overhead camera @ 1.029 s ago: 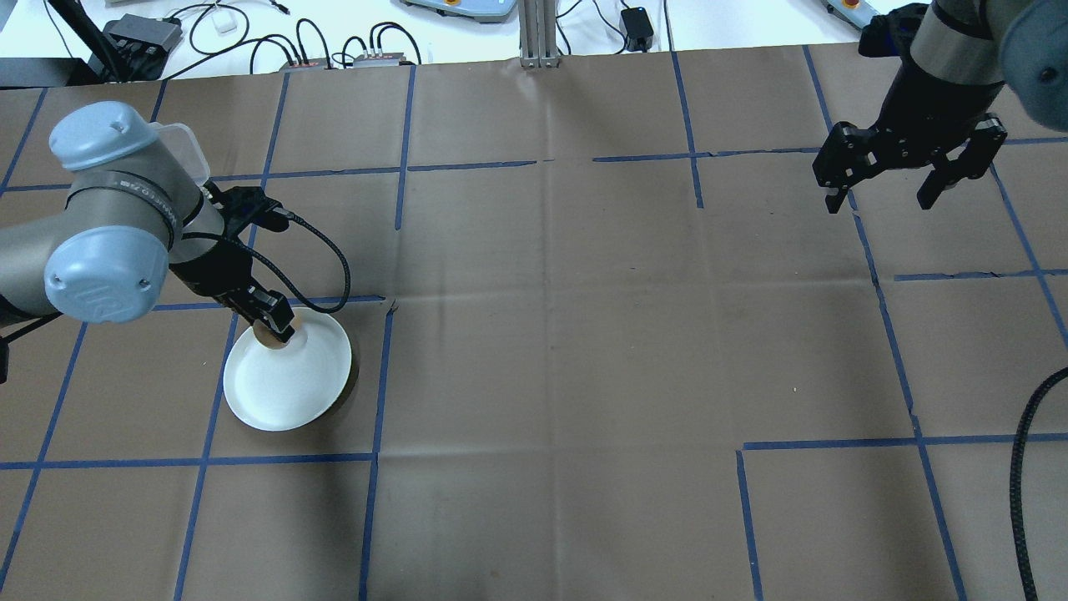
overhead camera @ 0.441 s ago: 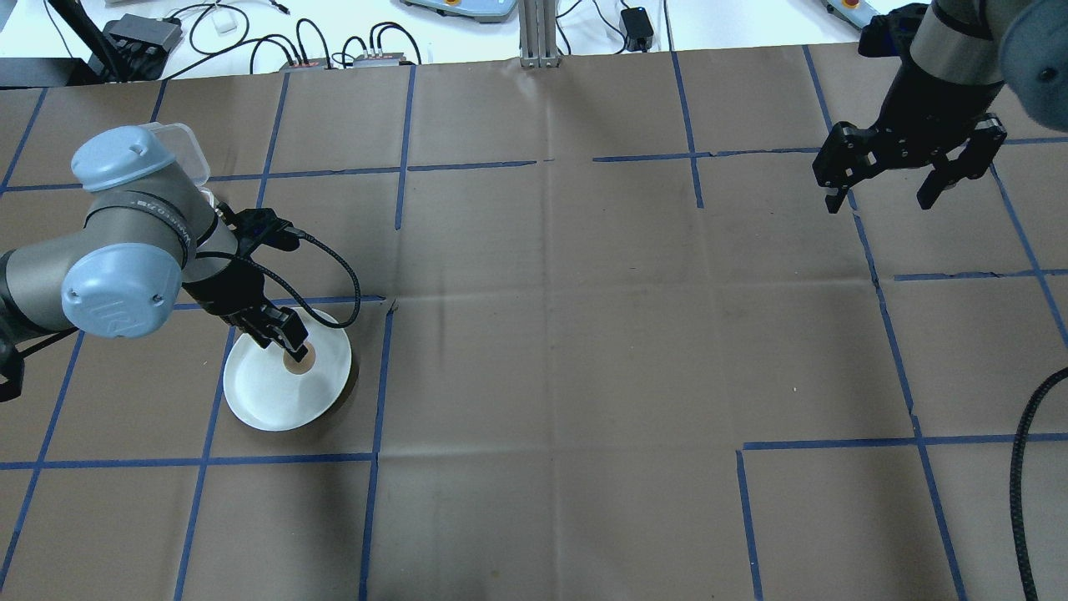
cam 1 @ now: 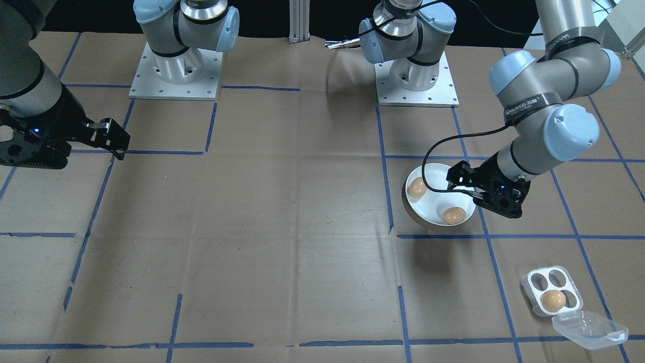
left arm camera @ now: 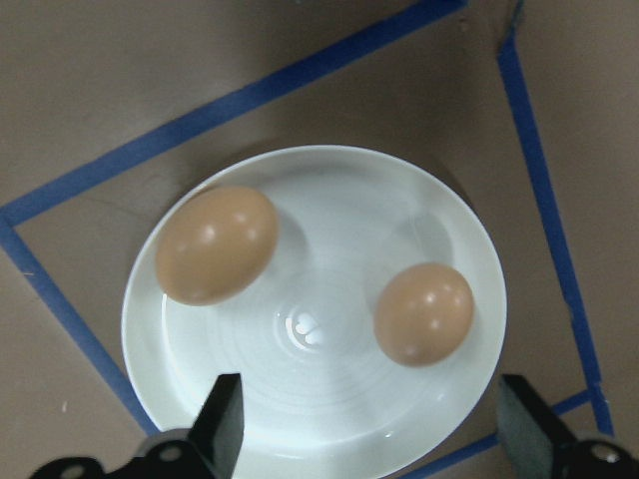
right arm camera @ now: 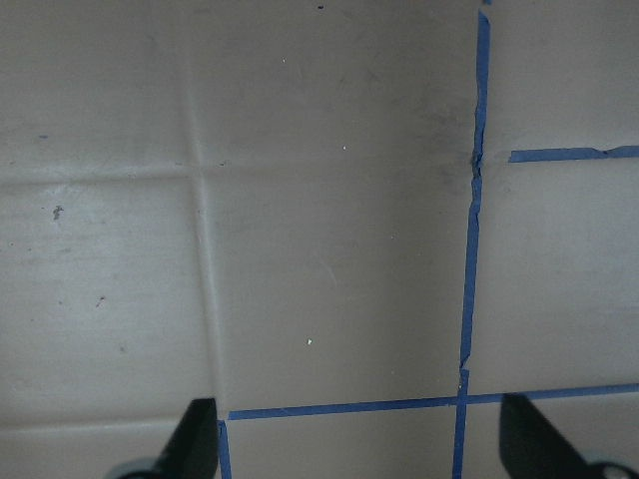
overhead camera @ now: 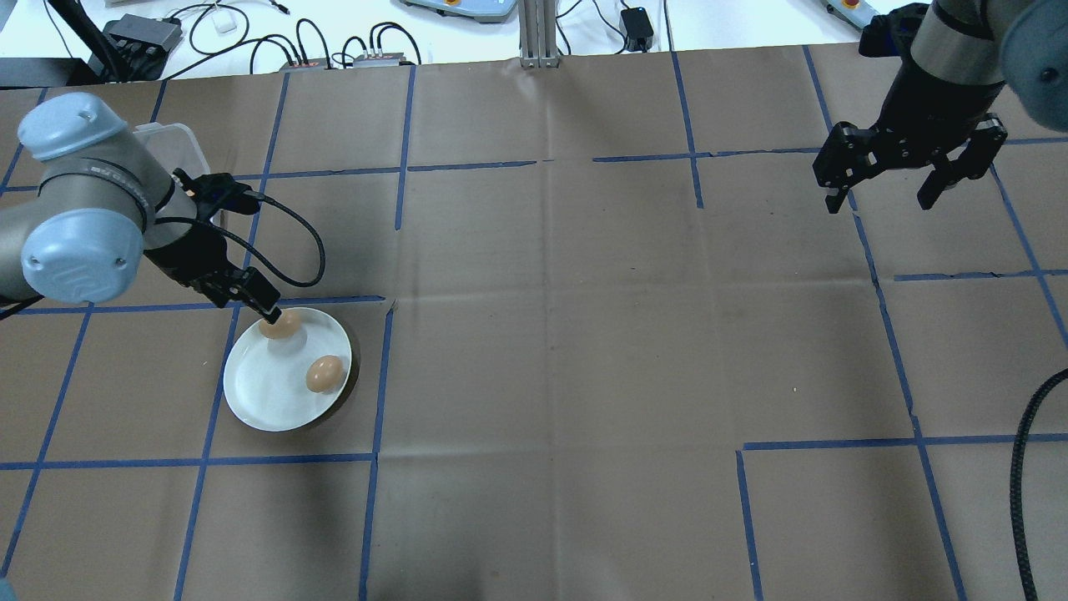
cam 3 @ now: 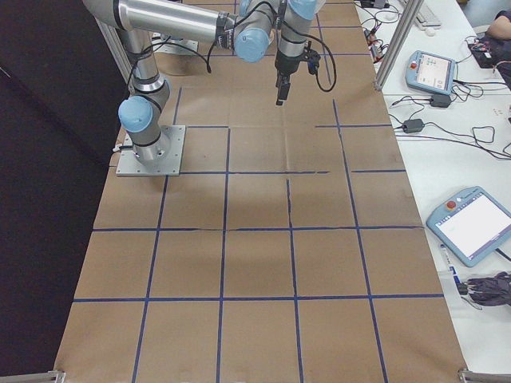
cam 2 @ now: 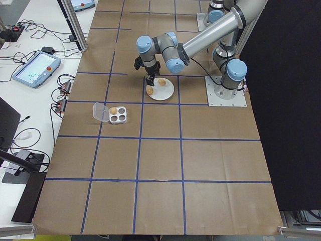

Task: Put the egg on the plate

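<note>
The left gripper (overhead camera: 250,294) stood with its jaws spread and held nothing; the wrist view showed both fingertips (left arm camera: 225,419) apart over the near rim of the plate (left arm camera: 319,439). In the overhead view one fingertip appeared to sit just beside, possibly touching, the far egg (overhead camera: 279,325) near the plate's far rim. A second egg (overhead camera: 324,373) lay free toward the plate's right edge. Both eggs rested inside the plate, so the placement was judged complete or nearly so.

Hazards from this position:
- A sideways sweep during withdrawal could nudge the far egg, which would probably roll across the smooth, shallow surface.
- Two loose eggs could knock together, or one could ride over the low rim onto the paper-covered table (overhead camera: 551,351).
- The cable (overhead camera: 309,250) looping off the wrist hung near the plate and could drag if the arm dropped.

Clearance: a straight lift looked safest. Open room lay to the right of the plate across the table's centre. The egg tray (cam 1: 552,291), with one egg (cam 1: 553,300) in it and its clear lid (cam 1: 589,330) open, sat well apart from the plate, toward the far edge of the table.

The right gripper (overhead camera: 905,179) hung with its jaws spread and empty, well apart at the far right over bare paper.
</note>
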Motion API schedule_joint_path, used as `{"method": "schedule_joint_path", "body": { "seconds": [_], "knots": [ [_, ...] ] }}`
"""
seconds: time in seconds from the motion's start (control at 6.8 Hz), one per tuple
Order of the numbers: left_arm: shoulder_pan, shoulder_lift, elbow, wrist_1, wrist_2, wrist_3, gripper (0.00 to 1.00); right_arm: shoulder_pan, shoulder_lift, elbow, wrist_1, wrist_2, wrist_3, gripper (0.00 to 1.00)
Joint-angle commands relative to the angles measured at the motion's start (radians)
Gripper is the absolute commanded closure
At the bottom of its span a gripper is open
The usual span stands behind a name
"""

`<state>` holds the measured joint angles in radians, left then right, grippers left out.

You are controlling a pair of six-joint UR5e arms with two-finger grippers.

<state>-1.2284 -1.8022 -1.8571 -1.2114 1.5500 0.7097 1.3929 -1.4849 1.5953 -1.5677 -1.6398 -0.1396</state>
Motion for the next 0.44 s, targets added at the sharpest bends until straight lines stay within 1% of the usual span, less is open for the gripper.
{"method": "schedule_joint_path", "body": {
  "seconds": [0.0, 0.15, 0.29],
  "knots": [
    [0.046, -0.147, 0.201, 0.001, 0.004, -0.030, 0.03, 0.000, 0.000, 0.000, 0.000, 0.000, 0.000, 0.00],
    [0.073, -0.213, 0.287, 0.001, 0.004, -0.164, 0.02, 0.000, 0.000, 0.000, 0.000, 0.000, 0.000, 0.00],
    [0.085, -0.250, 0.341, 0.001, 0.004, -0.338, 0.02, 0.000, 0.000, 0.000, 0.000, 0.000, 0.000, 0.00]
  ]
}}
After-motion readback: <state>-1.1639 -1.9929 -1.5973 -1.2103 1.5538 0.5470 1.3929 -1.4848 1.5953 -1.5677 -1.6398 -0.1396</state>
